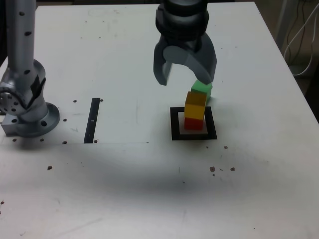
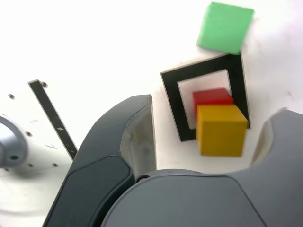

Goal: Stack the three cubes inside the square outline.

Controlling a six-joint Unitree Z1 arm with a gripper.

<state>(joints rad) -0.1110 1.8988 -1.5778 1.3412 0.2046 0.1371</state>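
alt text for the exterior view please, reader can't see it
A yellow cube sits on a red cube inside a black square outline, with a green cube just behind; the arm's open hand hovers above.

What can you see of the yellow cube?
The yellow cube is small, plain and matte, a deep orangey yellow, with flat faces and straight edges. No marks show on it. It sits upright on the red cube, inside the black square, a bit off line with the red one. The open gripper is above it, not holding it. Nothing is on top.
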